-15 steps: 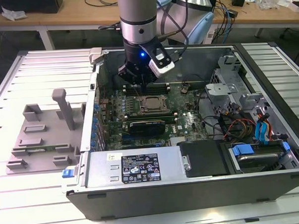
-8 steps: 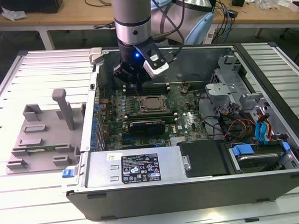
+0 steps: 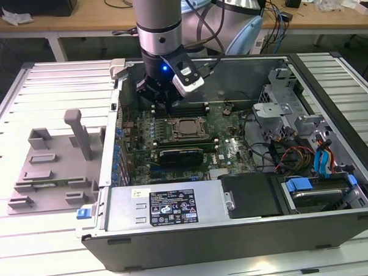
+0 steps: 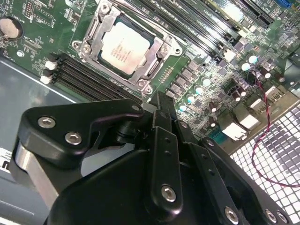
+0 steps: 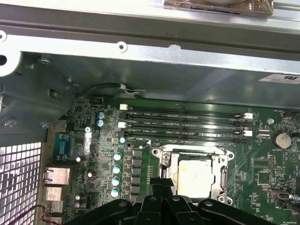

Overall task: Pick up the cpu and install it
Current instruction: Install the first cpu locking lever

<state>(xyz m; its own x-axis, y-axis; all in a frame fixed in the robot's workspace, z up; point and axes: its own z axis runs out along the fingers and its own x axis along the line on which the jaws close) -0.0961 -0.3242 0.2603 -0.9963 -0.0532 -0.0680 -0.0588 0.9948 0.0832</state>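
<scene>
The cpu [image 3: 183, 127] is a small square chip with a pale silvery top. It lies flat inside the metal socket frame [image 4: 161, 51] on the green motherboard of the open computer case [image 3: 237, 233]. Both wrist views show the cpu [image 4: 124, 44] [image 5: 196, 177] seated in the frame. My gripper [image 3: 168, 104] hangs over the board just behind the socket, toward the case's far wall. Its black fingers [image 4: 159, 110] are closed together with nothing between them. The gripper tip [image 5: 161, 182] stands beside the socket's edge, apart from the chip.
Black memory slots [image 5: 183, 124] run between the socket and the case wall. A long black card [image 3: 182, 155] lies in front of the socket, then the power supply [image 3: 168, 206]. Drive bays and cables [image 3: 307, 157] fill the exterior view's right. A grey fixture [image 3: 51, 168] sits outside at the left.
</scene>
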